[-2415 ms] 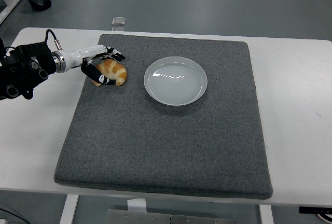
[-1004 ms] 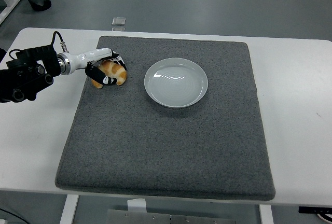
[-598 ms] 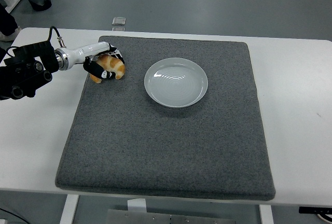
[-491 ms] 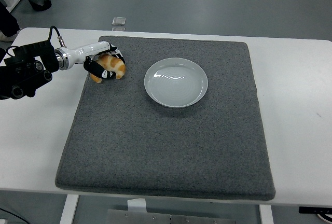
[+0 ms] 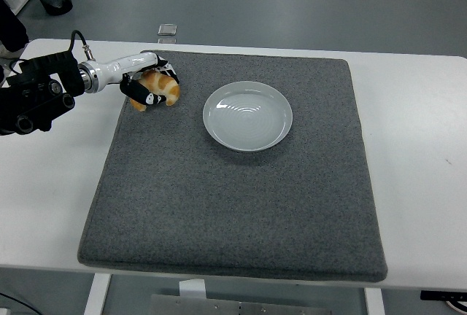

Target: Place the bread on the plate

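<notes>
Change: the left hand (image 5: 148,80) and the bread (image 5: 161,87) have risen and shifted a little toward the mat's far left corner since a moment ago.
Mat (image 5: 233,205): grey, bare along the near side.
Plate (image 5: 247,115): white, empty, mid-mat toward the far side.
Bread: clasped in the left hand, seemingly just off the mat at its far left corner, well apart from the plate.
Grip: fingers curled round the bread.
Heading: plate lies to the hand's right and slightly nearer; bread's long axis runs roughly left to right.
Right arm: out of sight.
</notes>
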Controlling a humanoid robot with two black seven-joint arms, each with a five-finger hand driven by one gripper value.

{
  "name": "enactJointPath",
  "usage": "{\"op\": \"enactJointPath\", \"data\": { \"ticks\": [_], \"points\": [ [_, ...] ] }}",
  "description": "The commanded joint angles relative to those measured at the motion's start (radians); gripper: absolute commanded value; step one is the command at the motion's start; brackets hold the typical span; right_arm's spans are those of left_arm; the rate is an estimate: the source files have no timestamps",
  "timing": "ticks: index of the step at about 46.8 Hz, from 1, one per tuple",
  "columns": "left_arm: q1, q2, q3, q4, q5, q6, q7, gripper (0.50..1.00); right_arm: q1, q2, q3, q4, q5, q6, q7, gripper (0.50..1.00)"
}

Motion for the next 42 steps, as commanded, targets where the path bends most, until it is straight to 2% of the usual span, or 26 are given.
{"op": "enactJointPath", "data": {
  "ticks": [1, 33, 42],
  "points": [
    [-0.012, 0.001, 0.000, -0.002, -0.005, -0.003, -0.001, 0.500, 0.000, 0.000, 0.000, -0.001, 0.000, 0.000, 0.000, 0.932],
    [-0.225, 0.008, -0.011, -0.017, -0.011, -0.012, -0.012, 0.500, 0.000, 0.000, 0.000, 0.001, 0.000, 0.000, 0.000, 0.932],
    [-0.274, 0.003, -0.011, -0.018, -0.011, -0.040, -0.011, 0.500, 0.000, 0.000, 0.000, 0.001, 0.000, 0.000, 0.000, 0.932]
  ]
}}
